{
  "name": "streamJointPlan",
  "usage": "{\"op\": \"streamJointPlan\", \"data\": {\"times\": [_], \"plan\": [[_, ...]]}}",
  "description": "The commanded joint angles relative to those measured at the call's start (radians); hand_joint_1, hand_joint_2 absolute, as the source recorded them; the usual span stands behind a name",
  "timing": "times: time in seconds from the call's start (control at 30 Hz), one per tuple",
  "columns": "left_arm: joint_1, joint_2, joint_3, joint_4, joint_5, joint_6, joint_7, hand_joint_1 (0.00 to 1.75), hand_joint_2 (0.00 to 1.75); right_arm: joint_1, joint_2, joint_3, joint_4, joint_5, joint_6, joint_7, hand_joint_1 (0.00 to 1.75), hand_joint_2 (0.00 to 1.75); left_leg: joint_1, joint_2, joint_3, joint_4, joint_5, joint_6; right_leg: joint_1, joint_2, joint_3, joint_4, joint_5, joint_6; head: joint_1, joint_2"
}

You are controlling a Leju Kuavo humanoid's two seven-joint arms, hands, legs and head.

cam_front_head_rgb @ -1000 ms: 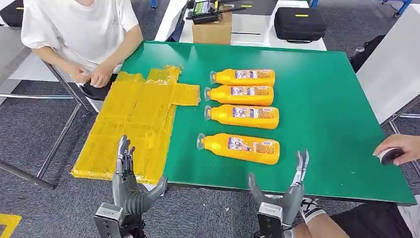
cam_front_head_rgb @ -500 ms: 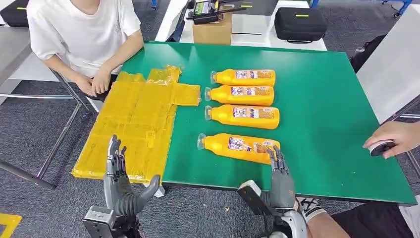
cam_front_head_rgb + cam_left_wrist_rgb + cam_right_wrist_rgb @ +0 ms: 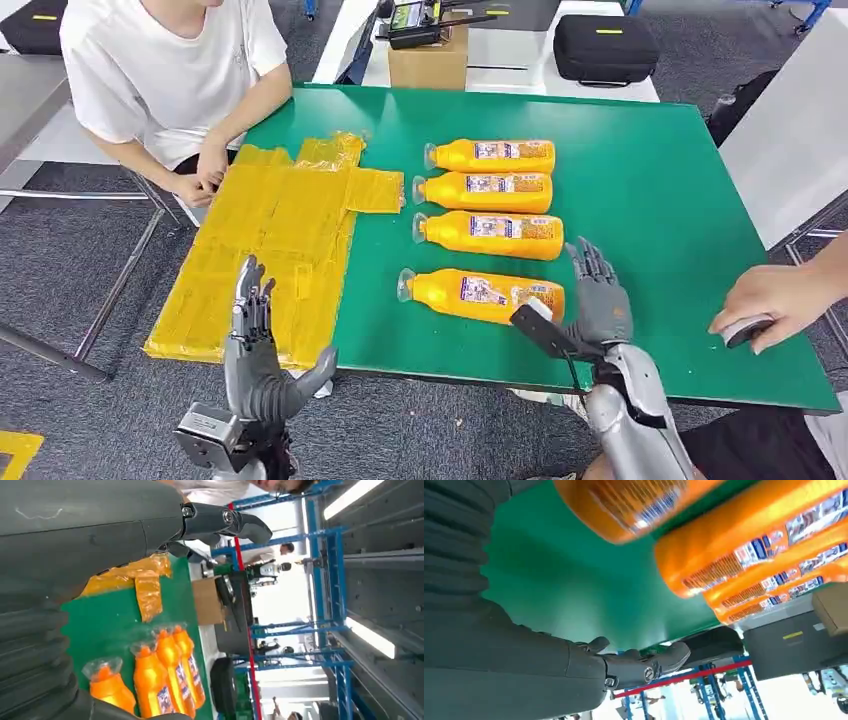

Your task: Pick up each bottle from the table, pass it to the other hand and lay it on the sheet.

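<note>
Several orange bottles lie side by side on the green table (image 3: 660, 210), caps pointing towards the yellow sheet (image 3: 270, 250). The nearest bottle (image 3: 480, 295) lies apart from the other three (image 3: 490, 235). My right hand (image 3: 592, 300) is open at the nearest bottle's base end, thumb in front of it and fingers spread past it, gripping nothing. The right wrist view has that base (image 3: 624, 502) close above the hand (image 3: 524, 670). My left hand (image 3: 255, 345) is open, fingers upright, over the sheet's near edge. The left wrist view looks past that hand (image 3: 90, 530) at the bottles (image 3: 150, 680).
A person in a white shirt (image 3: 170, 70) sits at the far left, hands at the sheet's corner. Another person's hand (image 3: 770, 300) holds a small dark object on the table's right edge. A cardboard box (image 3: 428, 60) and a black case (image 3: 605, 45) stand behind the table.
My right hand has come down and moved forward to the nearest bottle's base. The left hand shifted slightly. The person's hand at the right slid inward.
</note>
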Motion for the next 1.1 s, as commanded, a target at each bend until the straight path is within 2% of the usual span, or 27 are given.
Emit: {"op": "streamJointPlan", "data": {"times": [0.03, 0.13, 0.43, 0.47, 1.1], "plan": [[-0.048, 0.005, -0.008, 0.085, -0.003, -0.01, 0.002, 0.0, 1.75, -0.205, 0.002, 0.076, 0.289, -0.01, 0.023, -0.009, 0.0, 1.75, 0.0, 0.001, 0.004, -0.001, -0.001, -0.001, 0.001, 0.0, 0.004, -0.002, 0.0, -0.001, 0.0, 0.0], [-0.056, 0.008, -0.011, 0.09, -0.011, -0.011, 0.002, 0.0, 1.75, -0.276, 0.033, 0.107, 0.395, -0.03, 0.042, -0.018, 0.0, 1.75, 0.0, 0.003, 0.003, -0.001, -0.001, 0.0, 0.0, 0.002, 0.002, -0.001, 0.0, -0.001, 0.0, 0.0], [-0.059, 0.009, -0.009, 0.09, -0.012, -0.01, 0.002, 0.0, 1.75, -0.296, 0.047, 0.126, 0.439, -0.033, 0.037, -0.034, 0.0, 1.75, 0.0, 0.003, 0.003, 0.0, -0.001, 0.0, 0.0, 0.002, 0.002, -0.001, 0.0, -0.001, 0.0, 0.0], [-0.068, 0.021, -0.012, 0.089, -0.019, -0.001, 0.002, 0.0, 1.75, -0.281, 0.074, 0.182, 0.502, -0.113, 0.065, -0.128, 0.0, 1.75, 0.0, 0.002, 0.003, -0.001, -0.001, 0.0, 0.0, 0.002, 0.002, -0.001, 0.0, -0.001, 0.0, 0.0], [-0.071, 0.022, -0.015, 0.084, -0.022, 0.001, 0.002, 0.0, 1.75, -0.322, 0.099, 0.247, 0.571, -0.151, 0.142, -0.117, 0.0, 1.75, 0.0, 0.0, 0.008, -0.001, -0.001, 0.0, 0.0, -0.002, 0.008, -0.001, -0.001, -0.001, 0.0, 0.0]]}}
